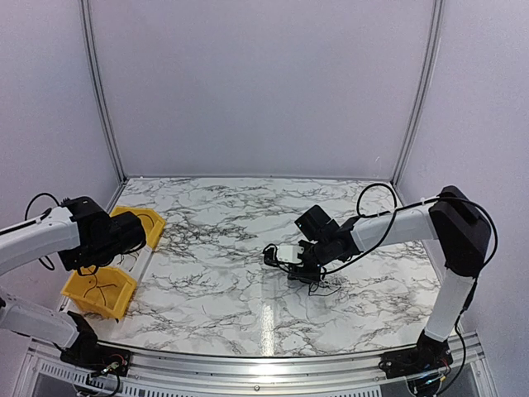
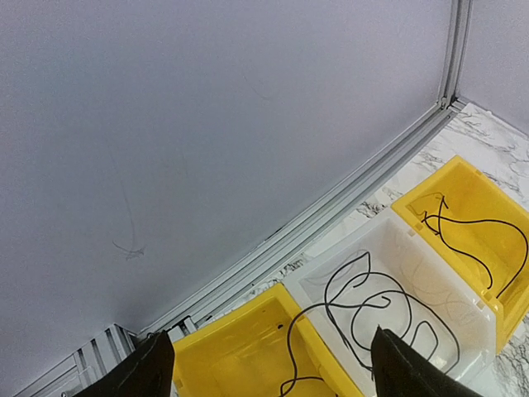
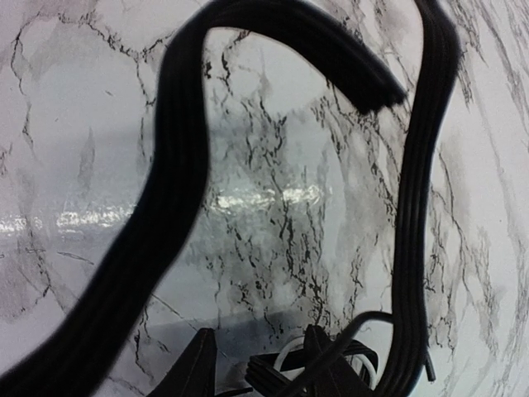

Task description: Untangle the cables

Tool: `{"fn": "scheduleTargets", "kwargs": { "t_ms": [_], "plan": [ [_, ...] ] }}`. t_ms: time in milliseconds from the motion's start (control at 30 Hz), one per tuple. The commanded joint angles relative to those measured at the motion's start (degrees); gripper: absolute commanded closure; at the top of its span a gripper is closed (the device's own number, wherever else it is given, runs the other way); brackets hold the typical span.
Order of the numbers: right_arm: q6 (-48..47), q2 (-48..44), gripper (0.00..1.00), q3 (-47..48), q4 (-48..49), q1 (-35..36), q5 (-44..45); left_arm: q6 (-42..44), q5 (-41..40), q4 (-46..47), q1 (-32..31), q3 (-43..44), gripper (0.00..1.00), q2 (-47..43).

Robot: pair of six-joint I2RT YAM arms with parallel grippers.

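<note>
Where my right gripper point(image 1: 289, 260) sits: low on the marble table point(image 1: 207, 281), just toward 3 o'clock of its middle in the top view.
Right jaws: half-closed. A black plug point(image 3: 263, 379) and a pale wire point(image 3: 285, 356) are wedged between the fingers point(image 3: 197, 364), so I read it as a pinch on the cables point(image 1: 314, 279).
Cables, look: a small dark clump of thin black wire, with ends straggling onto the marble toward 4 o'clock of the gripper.
Cables, close up: on my right wrist feed a flat, ribbed black lead point(image 3: 157, 231) arches from 7 o'clock up over 12. A second run drops at 3 o'clock, blurred by nearness.
Left gripper point(image 2: 269, 368): spread wide with nothing between the jaws. It hangs over the bins at the table's 9 o'clock edge.
White bin point(image 2: 388, 227): one looped strand point(image 2: 364, 302), black, lying in several loose coils.
Far yellow bin point(image 2: 471, 178): at 2 o'clock of the white one, holding a thin strand point(image 2: 479, 222) with a kinked end.
Near yellow bin point(image 2: 240, 347): at 8 o'clock of the white one. A black wire point(image 2: 288, 364) lies along its 3 o'clock side, and I cannot tell whether it belongs to the coiled strand.
</note>
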Motion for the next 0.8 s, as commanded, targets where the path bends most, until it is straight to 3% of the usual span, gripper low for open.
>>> {"fn": "scheduleTargets", "kwargs": {
  "t_ms": [0, 133, 300, 433, 533, 767],
  "plan": [
    [-0.45, 3.01, 0.63, -1.08, -6.98, 0.80, 0.30, 3.52, -2.90, -1.04, -0.47, 0.48, 0.17, -0.67],
    [-0.47, 2.76, 0.62, -1.04, -6.99, 0.84, 0.39, 6.03, -3.35, 0.14, -0.39, -0.95, 0.28, 0.62],
    [-0.64, 2.66, 0.62, -1.08, -7.05, 0.82, 0.10, 26.14, 3.22, 15.44, 2.07, -3.70, 0.29, -1.19],
    [-0.52, 2.22, 0.62, -1.08, -7.27, 0.79, -0.34, 39.31, 10.84, 25.09, 9.68, -4.93, 0.28, -1.04],
    [-0.44, 2.03, 0.63, -1.01, -7.44, 0.80, -0.55, 46.53, 17.39, 26.87, 13.82, -2.34, 0.26, 2.46],
    [0.21, 1.09, 0.62, -0.99, -7.72, 0.84, -1.35, 59.94, 24.25, 22.80, 15.85, 8.99, 0.27, 15.77]
  ]
}}
